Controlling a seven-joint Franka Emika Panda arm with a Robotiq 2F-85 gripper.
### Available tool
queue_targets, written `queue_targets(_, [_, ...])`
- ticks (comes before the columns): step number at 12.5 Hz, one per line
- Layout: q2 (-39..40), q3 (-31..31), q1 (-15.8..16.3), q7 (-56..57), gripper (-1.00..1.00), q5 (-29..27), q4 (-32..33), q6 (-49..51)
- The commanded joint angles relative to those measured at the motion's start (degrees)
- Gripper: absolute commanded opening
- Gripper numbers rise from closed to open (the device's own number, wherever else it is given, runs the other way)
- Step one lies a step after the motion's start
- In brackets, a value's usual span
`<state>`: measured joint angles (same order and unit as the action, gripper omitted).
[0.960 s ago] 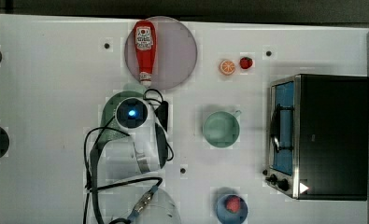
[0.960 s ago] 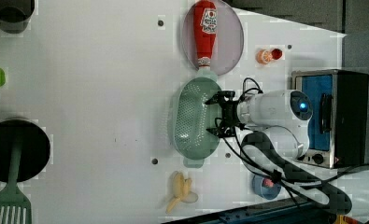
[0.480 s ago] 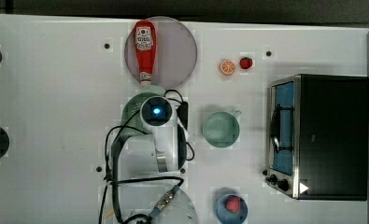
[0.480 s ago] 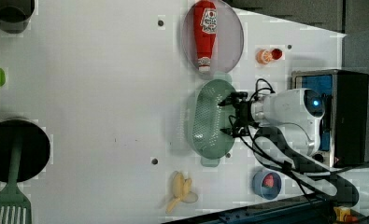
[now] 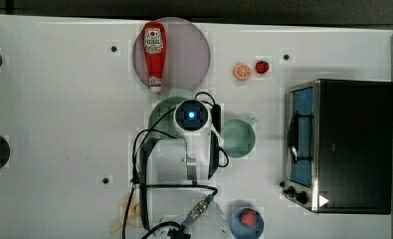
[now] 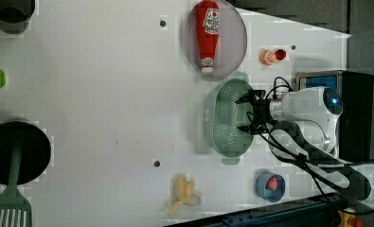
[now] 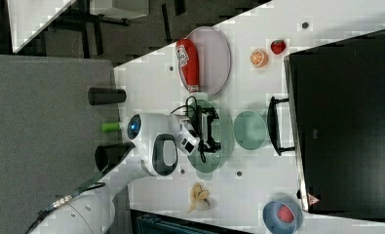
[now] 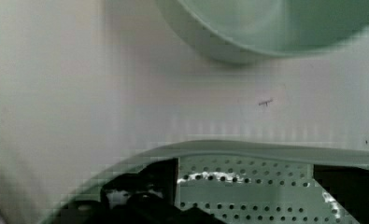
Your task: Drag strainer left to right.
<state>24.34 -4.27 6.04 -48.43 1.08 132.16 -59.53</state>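
Top view: white table (image 5: 59,124); arm's wrist housing sits over the strainer (image 5: 160,113), of which a green crescent shows just below the pink plate (image 5: 189,50) bearing the ketchup bottle (image 5: 154,55). Green cup (image 5: 238,138) just to the top view's right of the arm, toaster oven (image 5: 341,144) further right. Left view: strainer lies mid-table, between plate and banana (image 6: 184,191); gripper (image 6: 247,113) reaches into its right side, fingers (image 6: 245,98) spread wide apart, nothing clamped between them. Right view: gripper (image 7: 213,127) down inside the strainer basin, cup between strainer and oven door; blue bowl (image 7: 281,214) with a red fruit near the oven's corner. Wrist view: perforated strainer floor and rim close up, dark fingers (image 8: 131,196) inside it, cup rim (image 8: 247,37) beyond a strip of bare table.
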Motion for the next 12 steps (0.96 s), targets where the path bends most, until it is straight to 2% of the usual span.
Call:
queue_targets(1, [-1.58,-2.79,0.78,8.96,1.0,-0.44,0.4,-0.92])
queue_targets(5, [-7.28,1.13,1.03,14.23,1.0,-0.44,-0.07,-1.11])
queue_targets(7, [-11.55,2.42,1.04,21.21,1.0,-0.45,-0.73,1.46])
queue_targets(10, [-17.23,1.72,0.78,33.63,1.0,-0.49,-5.4,12.24])
queue_targets(12, [-19.38,0.95,0.72,37.81,1.0,-0.49,-12.52,24.33])
